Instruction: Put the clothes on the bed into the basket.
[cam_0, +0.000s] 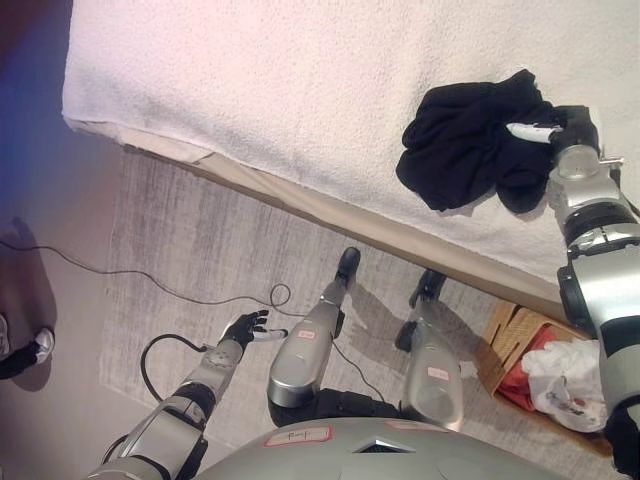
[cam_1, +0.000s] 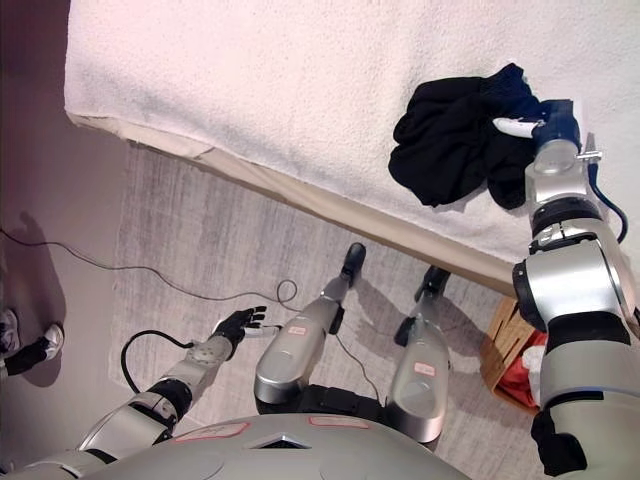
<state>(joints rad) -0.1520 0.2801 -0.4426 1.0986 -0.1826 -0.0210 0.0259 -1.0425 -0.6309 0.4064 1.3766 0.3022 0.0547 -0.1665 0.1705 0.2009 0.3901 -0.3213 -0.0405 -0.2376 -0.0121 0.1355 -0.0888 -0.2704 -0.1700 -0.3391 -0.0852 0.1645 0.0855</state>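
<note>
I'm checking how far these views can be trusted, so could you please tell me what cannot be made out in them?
- Right hand: it lies against the black clothes, dark on dark in both views, so its grip cannot be told.
- Basket: partly behind the right arm in the left eye view, mostly behind the right arm in the right eye view.
- Bed: runs past the top edge.
- Left hand: open, above the floor.

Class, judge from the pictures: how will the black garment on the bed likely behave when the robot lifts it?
The black garment lies crumpled in soft folds, so it is probably floppy and will drape and dangle. It looks light. Loose parts may trail from the right hand on the way to the basket.
</note>
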